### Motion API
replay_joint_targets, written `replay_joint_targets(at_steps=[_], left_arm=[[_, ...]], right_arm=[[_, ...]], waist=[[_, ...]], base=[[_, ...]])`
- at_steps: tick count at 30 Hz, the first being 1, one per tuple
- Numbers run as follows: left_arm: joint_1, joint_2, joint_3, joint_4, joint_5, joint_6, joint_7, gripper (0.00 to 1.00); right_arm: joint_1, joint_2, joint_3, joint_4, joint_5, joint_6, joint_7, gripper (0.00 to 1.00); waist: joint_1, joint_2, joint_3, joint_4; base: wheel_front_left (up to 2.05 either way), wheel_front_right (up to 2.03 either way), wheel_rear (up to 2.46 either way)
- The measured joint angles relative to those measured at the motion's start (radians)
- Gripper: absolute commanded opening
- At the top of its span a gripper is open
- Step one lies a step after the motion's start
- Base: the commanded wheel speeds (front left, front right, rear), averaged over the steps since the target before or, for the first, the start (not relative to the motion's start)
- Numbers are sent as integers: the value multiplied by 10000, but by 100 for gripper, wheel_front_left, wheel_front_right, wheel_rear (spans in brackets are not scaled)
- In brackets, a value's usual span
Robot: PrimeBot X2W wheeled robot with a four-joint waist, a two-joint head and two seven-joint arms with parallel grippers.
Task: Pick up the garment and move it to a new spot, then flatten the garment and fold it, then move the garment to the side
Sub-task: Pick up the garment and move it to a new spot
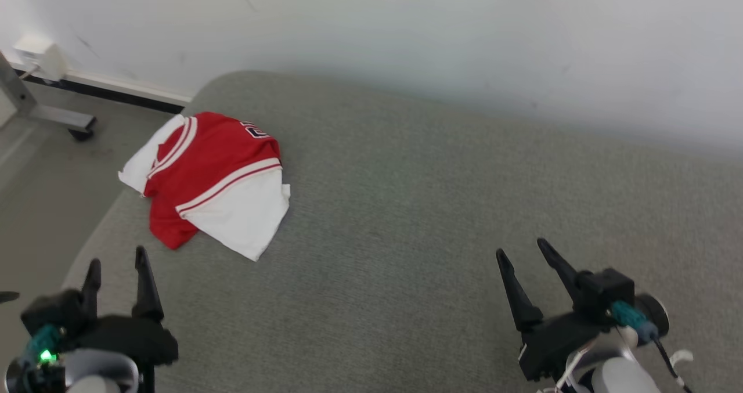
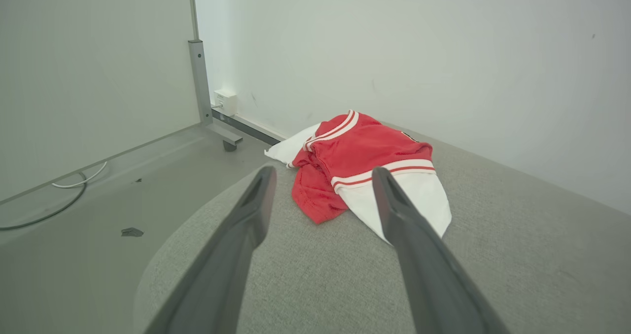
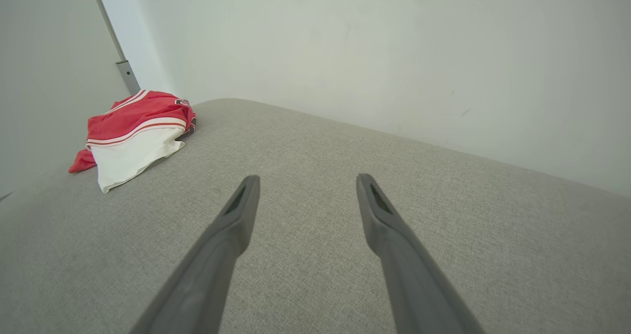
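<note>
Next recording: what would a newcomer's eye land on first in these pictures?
The red and white garment is the brightest thing, lying bunched near the far left corner of the grey cushion. Next come the two open grippers low in the head view. The left gripper is short of the garment and the right gripper is over bare cushion, and both hold nothing.

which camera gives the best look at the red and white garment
The head view: it looks down on the garment, so its whole outline shows. The left wrist view is closer, but a finger of the left hand covers part of the white cloth. The right wrist view shows it small, at the far left.
</note>
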Motion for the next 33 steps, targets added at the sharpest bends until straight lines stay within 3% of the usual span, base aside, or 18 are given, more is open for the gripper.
replay_joint_targets(at_steps=[11,23,26,28,33], left_arm=[[-3309,932,708,2847,-828,140,1064,100],[-5725,1918,1501,4222,-1894,265,2489,100],[-6206,1887,2328,4792,-3051,71,3524,100],[-6548,1764,2805,5039,-3768,276,4067,100],[-6935,2102,2777,5051,-3747,495,4589,100]], right_arm=[[-1137,-765,1175,-1967,42,0,915,100],[-1643,-1018,1517,-3382,71,0,1239,100],[-1639,-1058,1507,-3586,63,0,1243,100],[-1614,-1106,1469,-3720,40,0,1283,100],[-1536,-1172,1300,-3898,27,0,1325,100]], waist=[[2,0,1807,-1153],[3,1,3955,-2333],[2,0,4425,-2644],[2,1,4671,-2865],[-2,-2,5096,-3335]], base=[[0,0,0],[0,0,0],[0,0,0],[0,0,0],[0,0,0]])
